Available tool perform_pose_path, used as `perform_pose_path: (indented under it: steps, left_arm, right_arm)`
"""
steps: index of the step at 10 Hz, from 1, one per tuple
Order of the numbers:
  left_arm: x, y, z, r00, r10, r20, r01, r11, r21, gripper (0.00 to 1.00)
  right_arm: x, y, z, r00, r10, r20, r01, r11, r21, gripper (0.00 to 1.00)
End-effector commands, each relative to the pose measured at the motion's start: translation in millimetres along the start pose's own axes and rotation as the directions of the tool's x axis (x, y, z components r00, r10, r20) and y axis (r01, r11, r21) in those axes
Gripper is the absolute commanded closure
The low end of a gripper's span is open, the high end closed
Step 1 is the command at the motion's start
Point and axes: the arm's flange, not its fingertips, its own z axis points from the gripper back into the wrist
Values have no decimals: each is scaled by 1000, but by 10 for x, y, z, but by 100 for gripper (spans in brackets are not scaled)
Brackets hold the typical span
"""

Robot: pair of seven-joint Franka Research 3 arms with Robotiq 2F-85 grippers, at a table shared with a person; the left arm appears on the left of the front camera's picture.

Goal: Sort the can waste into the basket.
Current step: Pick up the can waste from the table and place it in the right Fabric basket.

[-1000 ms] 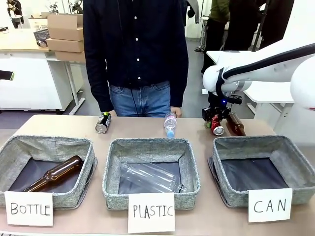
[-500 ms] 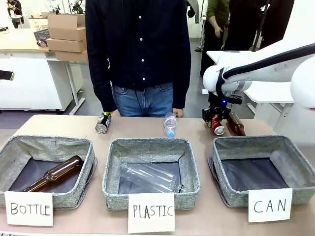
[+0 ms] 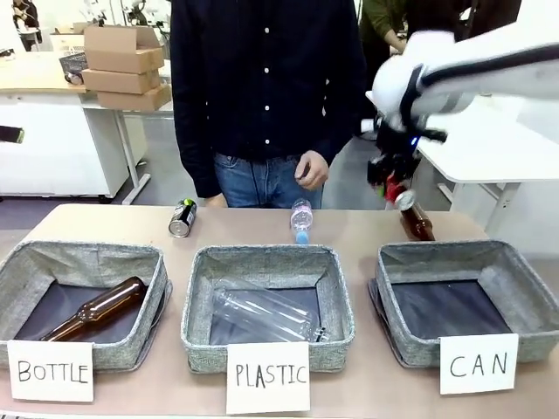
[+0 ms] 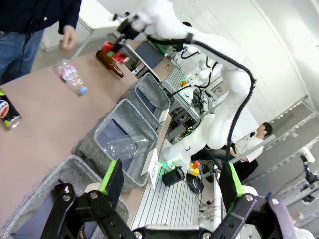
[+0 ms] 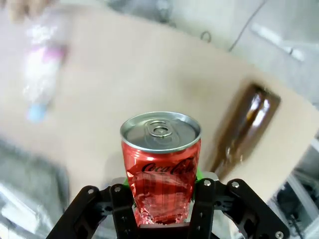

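Note:
My right gripper point(image 3: 390, 181) is shut on the dented red can point(image 3: 399, 194) and holds it in the air above the table's far right, behind the grey CAN basket point(image 3: 437, 253). In the right wrist view the red can point(image 5: 160, 164) stands upright between my right gripper's point(image 5: 162, 201) jaws, silver top toward the camera. The black can point(image 3: 182, 218) lies on the table at the far left, also seen in the left wrist view as the black can point(image 4: 7, 113). My left gripper point(image 4: 172, 172) is open with nothing between its fingers, held up clear of the baskets.
A brown bottle point(image 3: 417, 223) lies on the table under the raised can. A small plastic bottle point(image 3: 301, 219) lies mid-table near the person's hand point(image 3: 311, 169). The PLASTIC basket point(image 3: 262, 257) holds a clear bottle, the BOTTLE basket point(image 3: 87, 253) a brown one.
My right arm has lifted the red can up off the table, from beside the brown bottle into the air. The person has shifted right and brought a hand forward.

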Motion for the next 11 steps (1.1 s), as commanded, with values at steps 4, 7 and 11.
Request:
perform_pose_path:
  steps: [4, 7, 11]
  left_arm:
    - [-1, -15, -13, 1000, -25, 15, 26, 1000, -17, 0]
    - [-1, -15, -13, 1000, -25, 15, 26, 1000, -17, 0]
    - [-1, -15, -13, 1000, -25, 15, 26, 1000, -17, 0]
  right_arm:
    - [-2332, 124, 418, 910, 405, -86, -400, 914, 71, 100]
    - [-2713, -34, -76, 941, 338, 13, -336, 930, 152, 100]
    - [-2687, -95, -187, 944, 328, 42, -331, 927, 180, 51]
